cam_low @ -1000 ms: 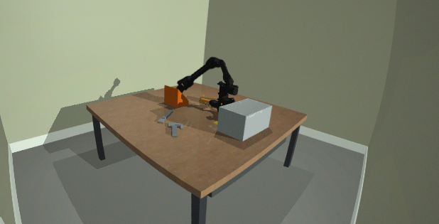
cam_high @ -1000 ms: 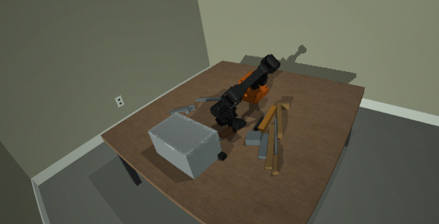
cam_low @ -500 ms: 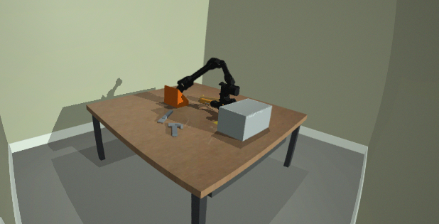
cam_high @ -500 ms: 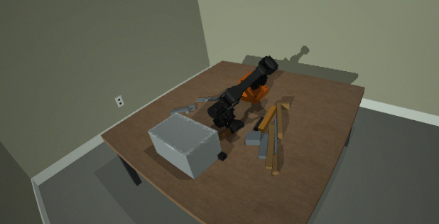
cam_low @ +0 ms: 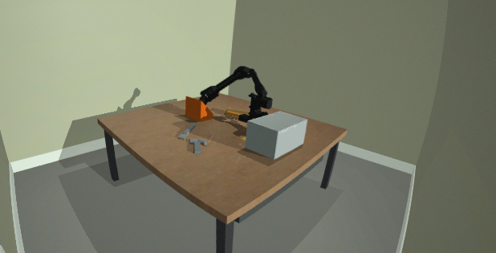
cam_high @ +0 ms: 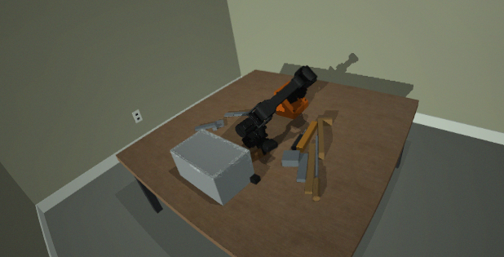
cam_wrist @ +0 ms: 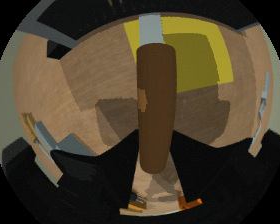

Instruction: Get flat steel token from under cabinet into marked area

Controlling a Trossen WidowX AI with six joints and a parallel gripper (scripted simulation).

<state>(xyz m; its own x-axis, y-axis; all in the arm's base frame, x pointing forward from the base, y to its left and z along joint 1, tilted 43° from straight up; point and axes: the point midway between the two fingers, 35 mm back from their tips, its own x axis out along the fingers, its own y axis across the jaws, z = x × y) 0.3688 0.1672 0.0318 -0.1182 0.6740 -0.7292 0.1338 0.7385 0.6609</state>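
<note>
My gripper (cam_high: 264, 149) (cam_wrist: 152, 132) is shut on a brown handle (cam_wrist: 157, 85) with a flat grey blade. It is low beside the pale grey cabinet (cam_high: 210, 152) (cam_low: 277, 134). The blade (cam_wrist: 151, 29) points at the cabinet's dark front, at the top of the wrist view, and overlaps the yellow marked area (cam_wrist: 224, 67) (cam_low: 243, 138) there. Whether its tip touches the table or reaches under the cabinet cannot be told. Shadow covers part of the marked area. The token is not visible in any view.
A small black block (cam_high: 254, 179) (cam_wrist: 53, 50) is by the cabinet's front corner. A grey block (cam_high: 290, 157), a grey strip and several wooden bars (cam_high: 321, 138) lie to one side. A hammer-shaped tool (cam_low: 197, 146) and a flat tool (cam_low: 187, 132) lie on the other. An orange bracket (cam_low: 194, 108) stands behind.
</note>
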